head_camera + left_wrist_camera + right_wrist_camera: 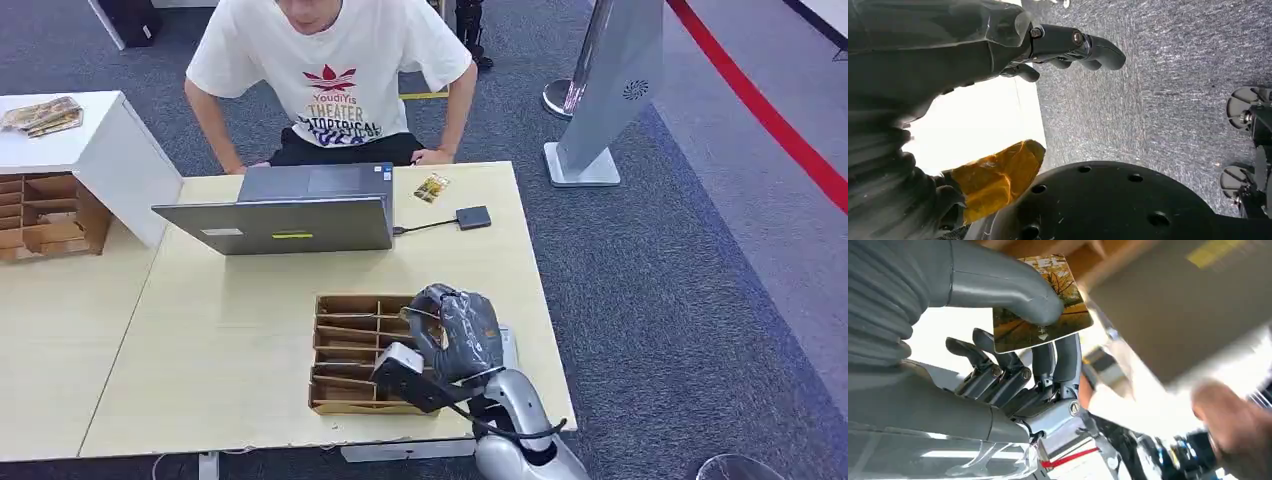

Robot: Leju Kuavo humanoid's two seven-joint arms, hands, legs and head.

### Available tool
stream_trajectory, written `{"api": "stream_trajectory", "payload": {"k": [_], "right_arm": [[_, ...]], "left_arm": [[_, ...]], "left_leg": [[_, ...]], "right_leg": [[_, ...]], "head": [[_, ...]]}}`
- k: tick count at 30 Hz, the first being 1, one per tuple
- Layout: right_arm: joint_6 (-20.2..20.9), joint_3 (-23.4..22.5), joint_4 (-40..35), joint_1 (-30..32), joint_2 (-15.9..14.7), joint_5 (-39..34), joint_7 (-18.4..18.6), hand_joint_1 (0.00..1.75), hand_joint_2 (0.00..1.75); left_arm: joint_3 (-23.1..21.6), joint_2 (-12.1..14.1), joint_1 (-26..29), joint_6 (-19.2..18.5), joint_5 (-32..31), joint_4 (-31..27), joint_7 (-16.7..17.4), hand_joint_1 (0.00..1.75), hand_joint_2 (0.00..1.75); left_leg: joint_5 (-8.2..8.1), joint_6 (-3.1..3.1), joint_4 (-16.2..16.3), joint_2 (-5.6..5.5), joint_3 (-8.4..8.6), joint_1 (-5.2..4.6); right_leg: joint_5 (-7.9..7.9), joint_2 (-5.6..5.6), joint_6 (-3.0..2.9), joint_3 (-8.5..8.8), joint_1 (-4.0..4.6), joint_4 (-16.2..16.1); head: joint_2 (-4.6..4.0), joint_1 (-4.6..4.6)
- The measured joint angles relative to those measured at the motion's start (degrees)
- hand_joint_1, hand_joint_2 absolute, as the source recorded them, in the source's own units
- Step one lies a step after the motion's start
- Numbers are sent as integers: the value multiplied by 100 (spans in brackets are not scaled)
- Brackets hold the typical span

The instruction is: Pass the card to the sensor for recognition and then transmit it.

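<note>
Holding the card [1040, 302] pinched under my right hand [455, 335] thumb, I should carry it flat toward the sensor [473, 217] near the table's [230, 360] far edge.

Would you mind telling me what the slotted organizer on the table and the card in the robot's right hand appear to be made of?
The organizer looks like brown corrugated cardboard, matte, with thin folded dividers. The card pinched by the right hand looks like glossy printed plastic or coated paper: stiff, flat, with a sheen over an autumn-coloured picture; which one is unclear.
</note>
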Motion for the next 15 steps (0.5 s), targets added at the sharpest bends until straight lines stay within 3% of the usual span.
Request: {"api": "stream_trajectory", "payload": {"k": [3,7,15], "right_arm": [[-11,-212,-776,229,-129,-610,-337,175,175],[-28,-418,-1455,455,-260,-932,-523,175,175],[-46,-613,-1991,664,-402,-1155,-659,175,175]], "left_arm": [[0,-2,9,17,37,0,-13,0,175],[0,-2,7,48,44,0,-20,0,175],[0,-2,6,50,46,0,-22,0,175]], "left_leg": [[-3,2,0,0,-2,0],[-4,4,0,1,-1,-1],[-3,4,0,2,2,0]], "right_leg": [[-1,-2,1,0,0,-1],[-1,0,1,0,0,-2],[0,0,1,2,0,-1]], "head": [[0,-2],[0,-2],[0,-2]]}}
